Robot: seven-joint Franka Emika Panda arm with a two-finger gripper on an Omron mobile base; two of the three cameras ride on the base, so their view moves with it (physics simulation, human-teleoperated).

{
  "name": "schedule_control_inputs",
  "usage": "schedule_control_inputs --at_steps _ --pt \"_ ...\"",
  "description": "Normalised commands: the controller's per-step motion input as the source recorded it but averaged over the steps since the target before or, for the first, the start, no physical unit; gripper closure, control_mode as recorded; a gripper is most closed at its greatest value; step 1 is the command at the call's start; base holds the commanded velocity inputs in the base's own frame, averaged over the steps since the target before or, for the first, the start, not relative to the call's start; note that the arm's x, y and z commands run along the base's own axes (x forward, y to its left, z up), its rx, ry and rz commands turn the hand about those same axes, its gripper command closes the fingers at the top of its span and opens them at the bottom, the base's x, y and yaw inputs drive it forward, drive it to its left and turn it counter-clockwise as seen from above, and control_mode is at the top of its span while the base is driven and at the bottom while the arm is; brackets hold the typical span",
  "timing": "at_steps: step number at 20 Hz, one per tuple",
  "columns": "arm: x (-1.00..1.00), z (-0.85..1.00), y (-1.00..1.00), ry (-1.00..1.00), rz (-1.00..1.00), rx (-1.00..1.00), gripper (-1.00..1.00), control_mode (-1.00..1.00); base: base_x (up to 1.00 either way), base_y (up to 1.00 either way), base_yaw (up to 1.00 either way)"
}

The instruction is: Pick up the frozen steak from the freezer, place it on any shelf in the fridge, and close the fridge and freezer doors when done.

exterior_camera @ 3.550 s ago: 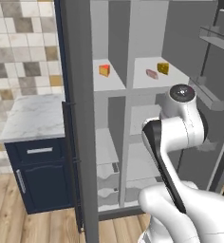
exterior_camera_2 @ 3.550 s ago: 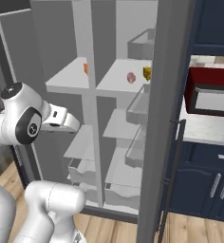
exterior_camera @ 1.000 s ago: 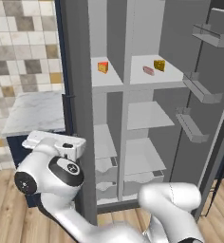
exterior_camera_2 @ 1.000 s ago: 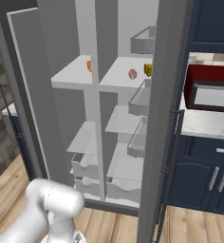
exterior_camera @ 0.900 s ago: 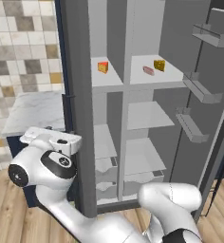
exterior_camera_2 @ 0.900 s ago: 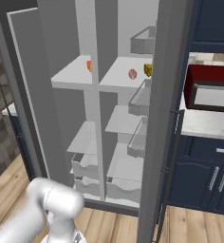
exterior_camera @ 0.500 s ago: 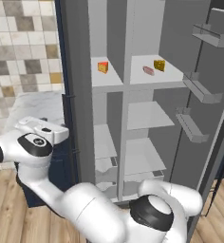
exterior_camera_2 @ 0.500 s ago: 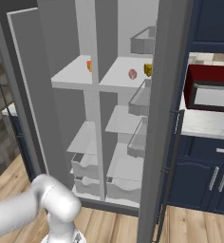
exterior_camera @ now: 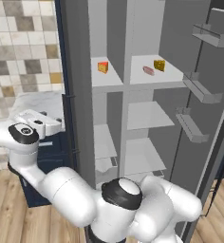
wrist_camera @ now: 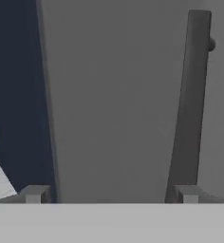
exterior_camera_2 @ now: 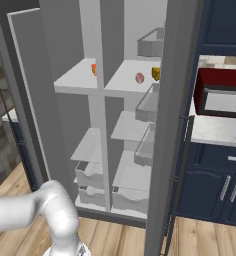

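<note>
The frozen steak (exterior_camera: 148, 70) is seen resting on the fridge's upper shelf (exterior_camera: 156, 78). Spread wide and empty, the fingers (wrist_camera: 34, 193) are faced squarely at the freezer door (wrist_camera: 118, 104), its upright handle (wrist_camera: 190, 104) well off to the right.

The gripper (wrist_camera: 109, 194) is mostly cut off in the hand view, just the two fingertip stubs poking up, but they're far apart, so it's spread wide. The freezer door (wrist_camera: 118, 104) runs off the top there, and its handle (wrist_camera: 187, 104) disappears at the bottom. In the right base view the frozen steak (exterior_camera_2: 139, 77) shows up as a small pink chunk.
</note>
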Motion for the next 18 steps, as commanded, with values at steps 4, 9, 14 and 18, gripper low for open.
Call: schedule_control_inputs --at_steps 4,9,14,18 --pt "0.05 0.0 -0.84 0.0 0.0 0.0 -1.0 -1.0 0.0 0.0 0.0" --pt "0.24 0.0 -0.89 0.0 0.0 0.01 -1.0 -1.0 0.0 0.0 0.0" --pt "0.31 0.0 -0.9 0.01 0.0 0.02 -1.0 -1.0 0.0 0.0 0.0" --pt "0.1 0.07 -1.0 0.0 0.0 0.06 -1.0 -1.0 0.0 0.0 0.0"
